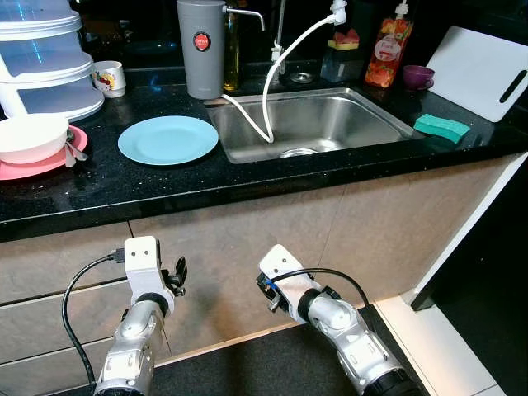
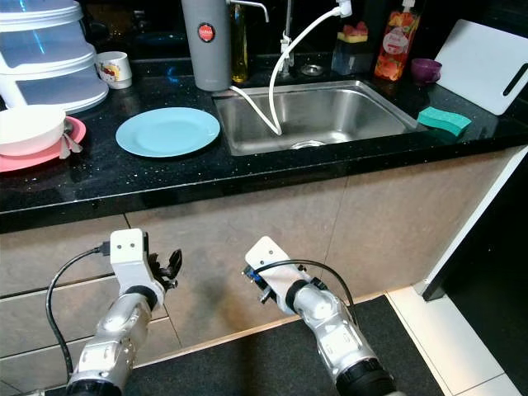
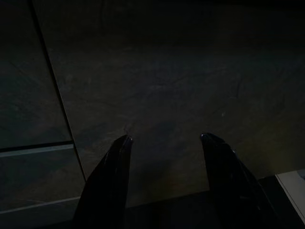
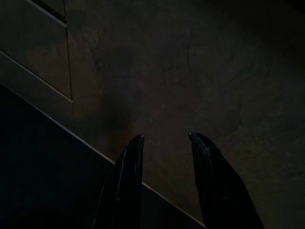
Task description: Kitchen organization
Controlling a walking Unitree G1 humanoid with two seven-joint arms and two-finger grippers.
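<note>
Grey canister with unreadable red label, both grippers' jaws apart, empty

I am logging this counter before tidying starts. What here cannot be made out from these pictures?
- Stacked food covers: head views, tops cut by the frame edge.
- White bowl: contents hidden by its own wall.
- Soap bottle: label print too small.
- Left gripper and right gripper: wrist views, open, cabinet detail lost in darkness.

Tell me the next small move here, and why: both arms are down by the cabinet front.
Probably raise the left gripper toward the blue plate. Both it and the right gripper are open, holding nothing, below the countertop, and the plate lies loose beside the sink on the left arm's side.
</note>
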